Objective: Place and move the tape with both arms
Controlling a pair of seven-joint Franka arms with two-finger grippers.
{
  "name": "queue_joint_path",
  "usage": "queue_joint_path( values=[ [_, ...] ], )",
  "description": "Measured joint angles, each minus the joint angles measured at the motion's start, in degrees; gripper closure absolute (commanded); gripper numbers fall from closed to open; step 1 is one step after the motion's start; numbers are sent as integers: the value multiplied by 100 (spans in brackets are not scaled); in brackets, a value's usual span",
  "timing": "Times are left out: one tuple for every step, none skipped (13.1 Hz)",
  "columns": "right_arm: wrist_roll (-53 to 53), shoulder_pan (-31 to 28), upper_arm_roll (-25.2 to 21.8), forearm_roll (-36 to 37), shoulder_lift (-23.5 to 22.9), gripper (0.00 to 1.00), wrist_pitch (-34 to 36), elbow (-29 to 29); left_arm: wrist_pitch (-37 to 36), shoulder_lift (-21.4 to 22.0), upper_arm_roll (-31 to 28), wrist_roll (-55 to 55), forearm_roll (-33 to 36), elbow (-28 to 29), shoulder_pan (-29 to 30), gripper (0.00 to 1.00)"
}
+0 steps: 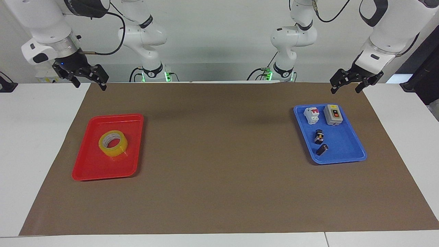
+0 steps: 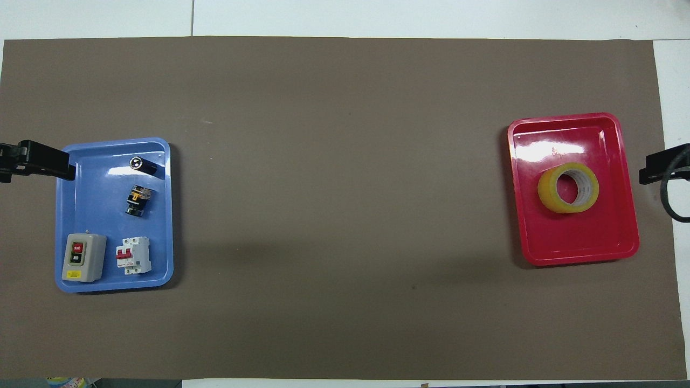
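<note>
We get two fixed, distant looks here. From high across the table we face the robots, whose bases line the top. From above their own end we look steeply down and forward, arms entering at the edges. Both share the brown mat (image 1: 219, 192), the red tray (image 1: 85, 168) and the blue tray (image 2: 113, 280), turned half around between them.

White table (image 1: 34, 137); brown mat (image 1: 223, 164); two trays.
</note>
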State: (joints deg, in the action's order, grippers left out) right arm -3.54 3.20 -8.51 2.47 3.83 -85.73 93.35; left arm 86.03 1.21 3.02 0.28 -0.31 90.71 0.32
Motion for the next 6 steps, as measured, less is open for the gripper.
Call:
queue_joint_path(
  values=[
    [-1, -30, -1, 0, 0, 0, 0, 10, 0, 0, 0, 0, 0, 0, 0, 0],
    [-2, -54, -1, 0, 0, 0, 0, 21, 0, 0, 0, 0, 0, 0, 0, 0],
    [-2, -66, -4, -1, 0, 0, 0, 27, 0, 0, 0, 0, 0, 0, 0, 0],
    [-2, -68, -6, -1, 0, 0, 0, 27, 0, 0, 0, 0, 0, 0, 0, 0],
    [-2, -68, -6, -1, 0, 0, 0, 27, 0, 0, 0, 0, 0, 0, 0, 0],
    [-2, -68, -6, -1, 0, 0, -1, 27, 0, 0, 0, 0, 0, 0, 0, 0]
  ],
)
